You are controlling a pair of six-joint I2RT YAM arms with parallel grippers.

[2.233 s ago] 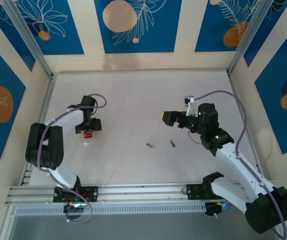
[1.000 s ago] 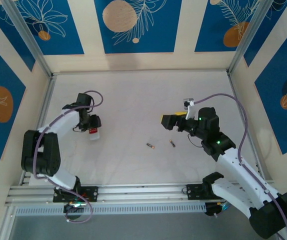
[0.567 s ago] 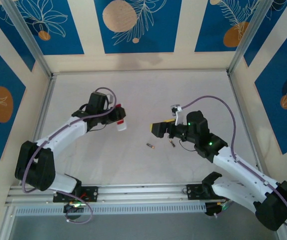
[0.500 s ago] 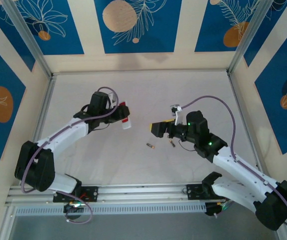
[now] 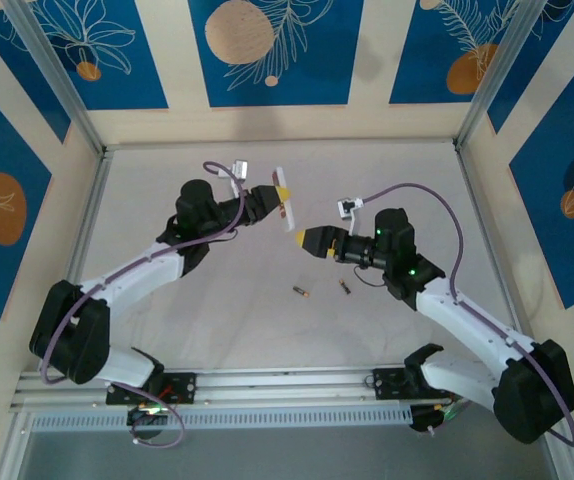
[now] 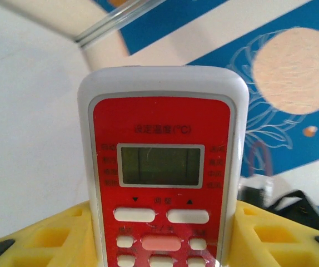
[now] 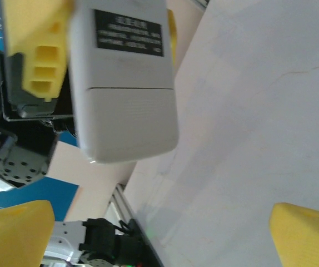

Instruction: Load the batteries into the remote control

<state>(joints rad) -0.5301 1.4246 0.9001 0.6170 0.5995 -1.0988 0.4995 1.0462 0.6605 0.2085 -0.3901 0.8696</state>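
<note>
My left gripper (image 5: pixel 277 200) is shut on the remote control (image 5: pixel 289 213) and holds it up above the middle of the table. In the left wrist view the remote control (image 6: pixel 162 167) shows its red face and grey screen between my yellow fingers (image 6: pixel 43 239). In the right wrist view, the white back of the remote control (image 7: pixel 123 105) has a dark label and a seam across it. My right gripper (image 5: pixel 312 241) stands open just right of it, nothing between its yellow fingertips (image 7: pixel 307 233). Two batteries (image 5: pixel 301 292) (image 5: pixel 345 287) lie on the table below the grippers.
The pale table (image 5: pixel 217 320) is walled on three sides by beige and blue panels (image 5: pixel 267 50). An aluminium rail (image 5: pixel 267 385) with both arm bases runs along the near edge.
The left arm has carried the remote control from the table's left side up and right to the middle. The right gripper has moved left to meet it, still open.
</note>
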